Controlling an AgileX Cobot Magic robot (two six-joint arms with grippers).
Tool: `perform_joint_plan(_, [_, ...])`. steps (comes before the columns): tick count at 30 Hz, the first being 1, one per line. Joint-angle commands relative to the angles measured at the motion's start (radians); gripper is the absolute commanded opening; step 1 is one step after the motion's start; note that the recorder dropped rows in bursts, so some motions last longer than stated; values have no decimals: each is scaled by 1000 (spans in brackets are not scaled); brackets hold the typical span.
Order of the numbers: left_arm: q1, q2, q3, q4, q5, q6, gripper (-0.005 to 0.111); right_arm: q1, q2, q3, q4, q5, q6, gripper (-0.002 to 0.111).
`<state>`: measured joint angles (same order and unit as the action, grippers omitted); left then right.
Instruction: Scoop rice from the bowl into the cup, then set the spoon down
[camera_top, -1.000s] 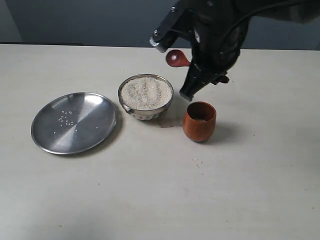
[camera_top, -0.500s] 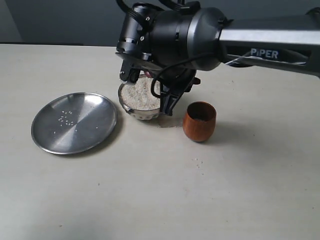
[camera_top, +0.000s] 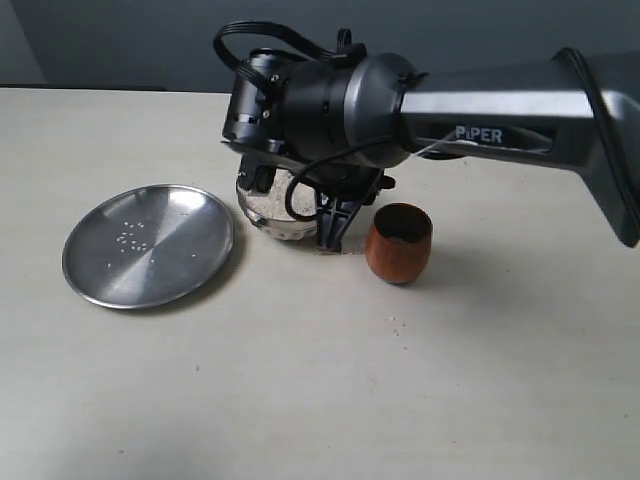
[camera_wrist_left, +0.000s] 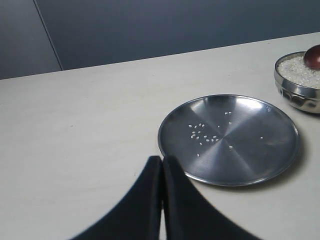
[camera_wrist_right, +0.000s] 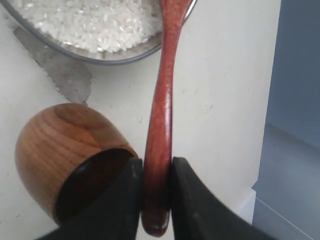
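- The right gripper (camera_wrist_right: 157, 197) pinches the spoon (camera_wrist_right: 162, 100) near the end of its handle. Its two dark fingers (camera_wrist_right: 127, 200) press on either side of the thin stem, parted only by the handle's width.
- The handle runs from that grip across the rim of the bowl (camera_wrist_right: 117, 56) and over the rice (camera_wrist_right: 85, 20).
- The cup (camera_wrist_right: 60, 135) stands just beside the bowl, upright and close against the gripped end of the handle.
- The left gripper (camera_wrist_left: 161, 200) has its fingers pressed together with nothing between them. It is held well apart from the bowl, on the far side of the plate (camera_wrist_left: 260, 155).
- Only the left wrist view shows the spoon's round head (camera_wrist_left: 313, 56), sitting at the rice (camera_wrist_left: 295, 65) inside the bowl (camera_wrist_left: 297, 92). Whether it is dug in cannot be told.
- In the exterior view the right arm covers most of the bowl (camera_top: 268, 218) and hides the spoon. That view does show the cup (camera_top: 399, 243) and plate (camera_top: 148, 245) on opposite sides of the bowl, and a few stray grains (camera_top: 130, 238) on the plate.
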<state>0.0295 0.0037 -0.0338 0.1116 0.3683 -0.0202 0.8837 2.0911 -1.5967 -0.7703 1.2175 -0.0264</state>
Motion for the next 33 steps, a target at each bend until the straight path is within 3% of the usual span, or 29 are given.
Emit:
perform_joint_plan(1, [1, -4, 3, 6, -2, -1, 0, 14, -1, -8, 6, 4, 4, -1])
perform_joint_plan(17, [1, -4, 3, 6, -2, -1, 0, 17, -1, -8, 182, 4, 41, -1])
perform_joint_plan(28, [1, -4, 3, 6, -2, -1, 0, -47, -7, -8, 338, 4, 106, -1])
perform_joint_plan(33, [1, -4, 3, 6, -2, -1, 0, -47, -31, -8, 392, -72, 115, -1])
